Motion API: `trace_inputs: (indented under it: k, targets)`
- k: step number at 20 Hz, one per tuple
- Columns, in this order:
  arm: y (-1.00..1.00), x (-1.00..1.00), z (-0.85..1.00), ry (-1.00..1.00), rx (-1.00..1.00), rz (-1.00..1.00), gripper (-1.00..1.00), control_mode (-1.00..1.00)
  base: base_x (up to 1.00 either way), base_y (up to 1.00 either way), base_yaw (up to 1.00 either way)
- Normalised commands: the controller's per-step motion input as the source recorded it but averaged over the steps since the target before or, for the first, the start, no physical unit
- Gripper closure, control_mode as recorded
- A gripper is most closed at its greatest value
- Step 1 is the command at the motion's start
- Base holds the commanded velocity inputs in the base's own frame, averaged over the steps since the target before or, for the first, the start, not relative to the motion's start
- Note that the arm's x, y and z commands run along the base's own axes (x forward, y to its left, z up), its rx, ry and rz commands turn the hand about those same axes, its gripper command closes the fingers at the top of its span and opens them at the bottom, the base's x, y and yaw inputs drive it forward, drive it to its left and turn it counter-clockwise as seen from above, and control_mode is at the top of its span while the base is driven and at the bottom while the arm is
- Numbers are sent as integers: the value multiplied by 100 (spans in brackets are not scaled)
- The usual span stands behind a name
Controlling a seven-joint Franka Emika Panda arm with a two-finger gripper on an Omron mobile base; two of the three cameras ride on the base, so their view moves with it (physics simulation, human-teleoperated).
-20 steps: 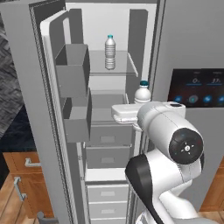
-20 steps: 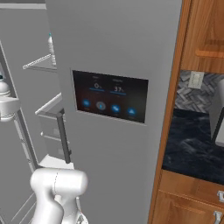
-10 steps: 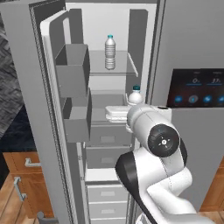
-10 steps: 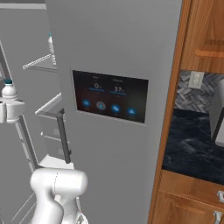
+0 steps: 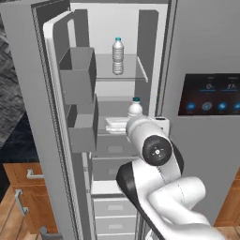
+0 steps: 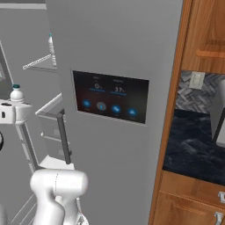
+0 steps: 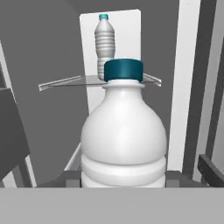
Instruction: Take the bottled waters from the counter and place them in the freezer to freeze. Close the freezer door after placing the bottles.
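One bottled water [image 5: 118, 56] stands upright on the glass shelf [image 5: 140, 75] high in the open freezer [image 5: 112, 28]; the hand view shows it [image 7: 104, 41] further back. My gripper [image 7: 124, 180] is shut on the second bottled water [image 7: 124, 135], holding it upright by its body. That bottle [image 5: 135, 108] is held just in front of the freezer opening, above the grey drawers [image 5: 110, 145] and below the glass shelf. Its blue cap [image 6: 16, 87] pokes above my hand in the right base view. The freezer door [image 5: 28, 103] stands open at the left. The counter [image 6: 193, 147] lies to the right.
Grey bins [image 5: 77, 77] line the inner face of the open door, close to my arm's left. The shut fridge door with the dark touchscreen [image 5: 211, 93] is right of the opening. Brown wooden cabinets [image 6: 193, 197] sit under the counter.
The arm has carried the held bottle forward and slightly lower, closer to the freezer opening. The bottle on the glass shelf has not moved.
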Motion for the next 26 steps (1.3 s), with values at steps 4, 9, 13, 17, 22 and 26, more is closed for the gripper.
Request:
trace_inputs:
  k: [4,9,13,17,22,26]
  targets:
    - [-5,59,-52,-19,0,4,100,-100,0,0,0]
    - [-9,58,-62,-20,0,4,100,-100,0,0,0]
    - [-7,53,-69,-18,-2,4,100,-100,0,0,0]
    - [-3,49,-51,-9,-2,2,100,-100,0,0,0]
    - [0,41,-7,0,0,0,100,-100,0,0,0]
    - [0,47,0,0,0,-1,100,-100,0,0,0]
